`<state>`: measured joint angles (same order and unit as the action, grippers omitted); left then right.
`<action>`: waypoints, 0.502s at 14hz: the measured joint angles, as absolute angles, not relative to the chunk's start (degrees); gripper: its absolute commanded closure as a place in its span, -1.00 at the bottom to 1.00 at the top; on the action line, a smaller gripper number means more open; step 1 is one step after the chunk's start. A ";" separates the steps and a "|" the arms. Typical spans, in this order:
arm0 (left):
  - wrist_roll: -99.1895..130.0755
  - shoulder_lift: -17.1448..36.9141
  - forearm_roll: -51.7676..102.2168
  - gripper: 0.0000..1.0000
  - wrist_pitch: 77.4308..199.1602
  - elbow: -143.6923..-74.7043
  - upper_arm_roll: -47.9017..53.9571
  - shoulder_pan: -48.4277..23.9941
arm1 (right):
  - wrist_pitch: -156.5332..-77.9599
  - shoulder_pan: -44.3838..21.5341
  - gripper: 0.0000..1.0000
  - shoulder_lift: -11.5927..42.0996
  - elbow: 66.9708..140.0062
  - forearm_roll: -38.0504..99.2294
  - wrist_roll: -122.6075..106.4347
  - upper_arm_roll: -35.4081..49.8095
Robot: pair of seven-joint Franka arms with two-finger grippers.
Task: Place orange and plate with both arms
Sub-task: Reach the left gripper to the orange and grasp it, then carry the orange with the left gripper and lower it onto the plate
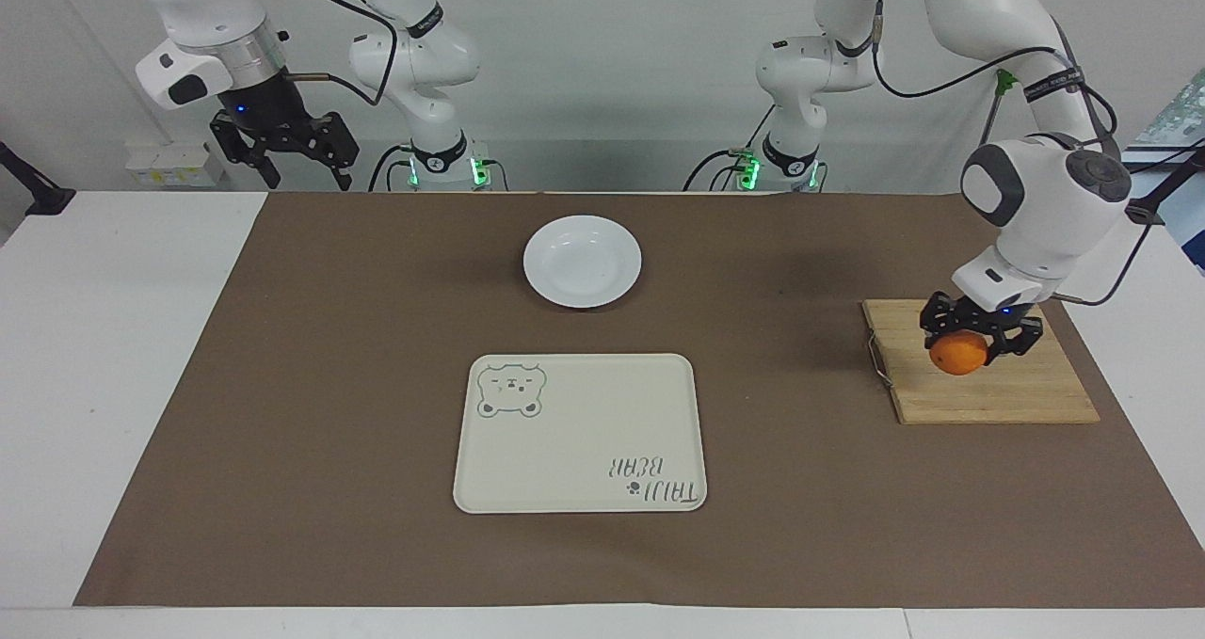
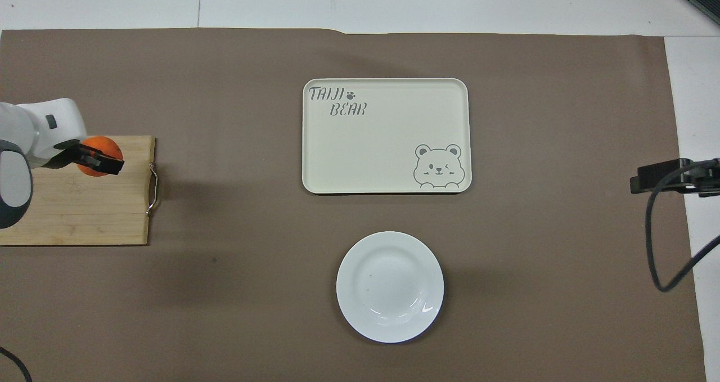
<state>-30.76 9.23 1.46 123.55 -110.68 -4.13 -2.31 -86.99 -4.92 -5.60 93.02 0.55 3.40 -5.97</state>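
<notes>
My left gripper point(image 1: 979, 336) is shut on the orange point(image 1: 958, 353) and holds it just above the wooden cutting board point(image 1: 998, 396); in the overhead view the gripper point(image 2: 93, 158) and the orange point(image 2: 97, 144) are over the board point(image 2: 73, 213). The white plate point(image 1: 582, 261) lies on the brown mat near the robots, seen also in the overhead view point(image 2: 390, 286). My right gripper point(image 1: 287, 154) is open and waits high over the right arm's end of the table; in the overhead view point(image 2: 669, 176) only part of it shows.
A cream rectangular tray point(image 1: 579, 432) with a bear drawing and lettering lies farther from the robots than the plate, also in the overhead view point(image 2: 386, 135). The board has a metal handle point(image 1: 877, 360) on its tray-facing edge.
</notes>
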 measured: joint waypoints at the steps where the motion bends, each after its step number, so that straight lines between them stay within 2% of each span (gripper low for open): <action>1: -28.80 8.89 1.48 1.00 122.63 -110.79 -4.04 -5.32 | -86.99 -4.93 -1.00 -5.60 93.06 0.62 3.38 -5.94; 7: -16.85 8.68 1.49 1.00 121.51 -111.34 -3.66 -21.55 | -86.99 -4.95 -1.00 -6.77 96.22 7.31 3.37 -5.88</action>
